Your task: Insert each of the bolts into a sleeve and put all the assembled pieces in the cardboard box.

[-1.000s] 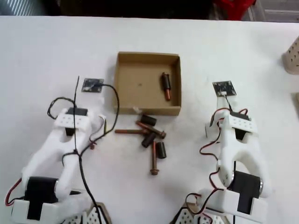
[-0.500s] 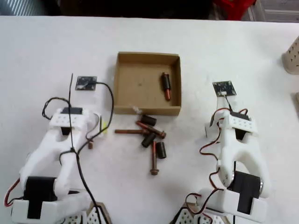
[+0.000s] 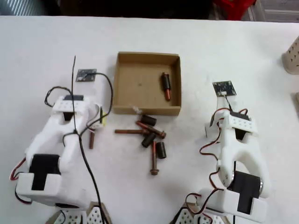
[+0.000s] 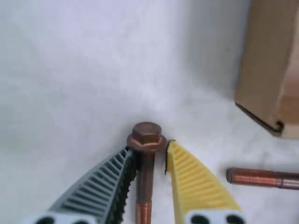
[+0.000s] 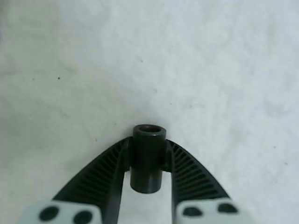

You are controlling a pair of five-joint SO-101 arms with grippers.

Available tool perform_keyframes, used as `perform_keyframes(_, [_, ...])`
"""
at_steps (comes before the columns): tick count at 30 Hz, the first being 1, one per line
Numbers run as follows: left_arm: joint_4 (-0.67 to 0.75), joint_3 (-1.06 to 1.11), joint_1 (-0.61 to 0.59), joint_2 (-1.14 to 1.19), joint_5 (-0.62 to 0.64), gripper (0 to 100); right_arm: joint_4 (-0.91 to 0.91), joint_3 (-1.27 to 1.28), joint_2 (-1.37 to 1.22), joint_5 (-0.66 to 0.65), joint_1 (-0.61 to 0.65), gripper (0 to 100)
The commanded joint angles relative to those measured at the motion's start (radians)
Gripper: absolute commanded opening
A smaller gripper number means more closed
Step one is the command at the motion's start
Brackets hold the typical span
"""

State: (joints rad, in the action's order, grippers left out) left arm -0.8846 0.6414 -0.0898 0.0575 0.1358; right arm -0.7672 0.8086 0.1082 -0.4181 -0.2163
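Open around a copper-coloured hex-head bolt [image 4: 145, 179], left claw [image 4: 150, 149]; right claw [image 5: 147, 143] clamped on black sleeve [image 5: 148, 161].

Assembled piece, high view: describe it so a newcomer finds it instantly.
Find the shallow brown cardboard box mid-table. Near its right wall lies a copper bolt inside a black cylindrical sleeve. It alone is in the box; the loose bolts and sleeves lie outside.
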Motion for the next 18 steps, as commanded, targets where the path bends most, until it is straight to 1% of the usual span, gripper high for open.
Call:
perform_keyframes(1, [-0.017, -0.052, -0.019, 0.008, -0.011, 11, -0.007, -0.034, 0.010, -0.014, 0.001, 1.7])
perform_keyframes(4, [-0.017, -0.049, -0.018, 0.008, -0.021, 11, -0.007, -0.034, 0.010, -0.014, 0.001, 1.7])
perform_keyframes(7, [-0.017, -0.048, -0.013, 0.008, -0.069, 10, -0.007, -0.034, 0.010, -0.014, 0.001, 1.7])
perform_keyframes(10, [-0.037, -0.048, -0.012, 0.010, -0.074, 2, -0.007, -0.034, 0.010, -0.014, 0.001, 1.7])
perform_keyframes(18, [-0.034, -0.032, -0.012, 0.002, -0.075, 2, -0.007, -0.034, 0.010, -0.014, 0.002, 1.7])
